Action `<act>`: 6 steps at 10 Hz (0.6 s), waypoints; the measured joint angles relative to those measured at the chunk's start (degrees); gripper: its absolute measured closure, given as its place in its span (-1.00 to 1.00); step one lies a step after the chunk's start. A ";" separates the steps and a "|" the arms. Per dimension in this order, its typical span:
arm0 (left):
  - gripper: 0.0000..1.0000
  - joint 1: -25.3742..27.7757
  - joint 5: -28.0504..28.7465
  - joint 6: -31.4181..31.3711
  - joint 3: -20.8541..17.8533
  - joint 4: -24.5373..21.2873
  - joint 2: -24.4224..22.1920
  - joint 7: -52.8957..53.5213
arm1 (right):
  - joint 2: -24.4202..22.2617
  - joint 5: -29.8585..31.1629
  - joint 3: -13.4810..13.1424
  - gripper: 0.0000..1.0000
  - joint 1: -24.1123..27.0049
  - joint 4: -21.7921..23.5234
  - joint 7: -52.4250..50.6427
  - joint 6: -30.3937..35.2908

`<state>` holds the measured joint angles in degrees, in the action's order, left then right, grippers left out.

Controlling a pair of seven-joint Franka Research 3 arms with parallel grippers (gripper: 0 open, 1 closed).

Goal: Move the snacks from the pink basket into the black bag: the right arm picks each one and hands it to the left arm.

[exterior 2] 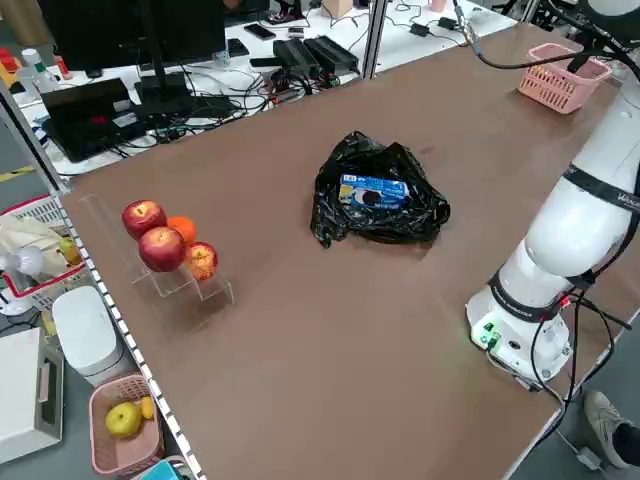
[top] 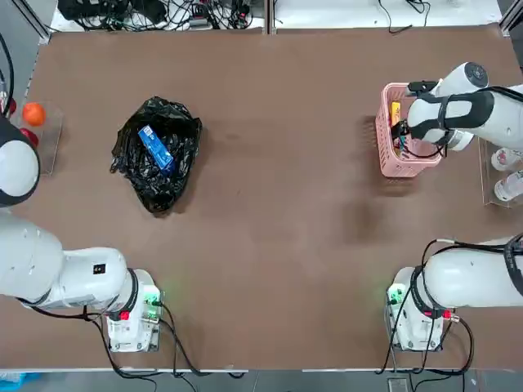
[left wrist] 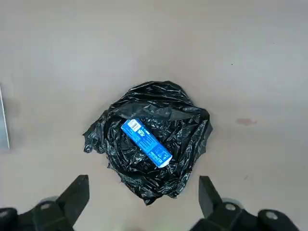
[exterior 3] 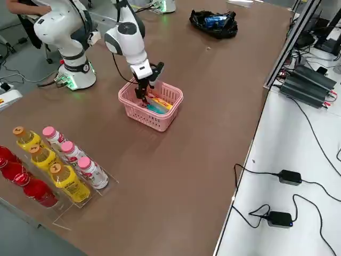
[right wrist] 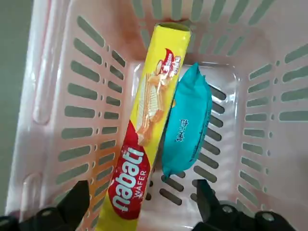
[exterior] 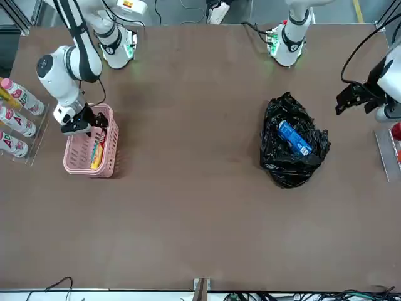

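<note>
Now my right gripper (right wrist: pixel 139 202) is dipped into the small pink plastic basket with slotted sides (right wrist: pixel 91 86), fingers spread wide and holding nothing. Just beyond the fingertips lie two packets side by side, touching: the long yellow wafer packet with the red logo (right wrist: pixel 144 139), propped with one end up against the basket's end wall, and the small teal packet (right wrist: pixel 187 127) flat on the basket floor beside it. Over on my other side, my left gripper (left wrist: pixel 142 202) hovers above the glossy, wrinkled black plastic bag (left wrist: pixel 187 130), its fingers also wide apart and empty. On that bag's crumpled, open top lies the blue cookie packet (left wrist: pixel 147 143), turned diagonally. Bag and basket sit well apart on the brown table (top: pixel 278 163).
</note>
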<state>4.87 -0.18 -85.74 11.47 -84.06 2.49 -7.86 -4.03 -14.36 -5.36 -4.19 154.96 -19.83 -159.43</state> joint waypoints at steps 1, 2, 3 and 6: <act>-1.00 -0.18 0.00 0.00 0.12 0.02 0.00 0.00 | 0.52 -0.02 0.00 -0.95 -0.03 0.03 0.00 -0.72; -1.00 -0.12 -0.22 0.00 0.12 0.06 0.00 0.02 | 1.18 -0.03 0.00 -0.93 -0.07 0.10 0.00 -1.92; -1.00 -0.06 -0.52 0.00 0.10 0.13 0.00 -0.02 | 2.09 -0.05 0.00 -0.92 -0.17 0.24 0.00 -3.18; -1.00 -0.10 -0.65 0.06 0.16 0.61 0.00 -0.07 | 4.32 -1.36 0.00 -0.91 -1.27 0.44 0.02 -5.47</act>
<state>4.77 -0.83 -85.68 11.63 -83.45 2.49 -7.93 0.29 -15.72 -5.36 -5.46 155.40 -19.82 -164.89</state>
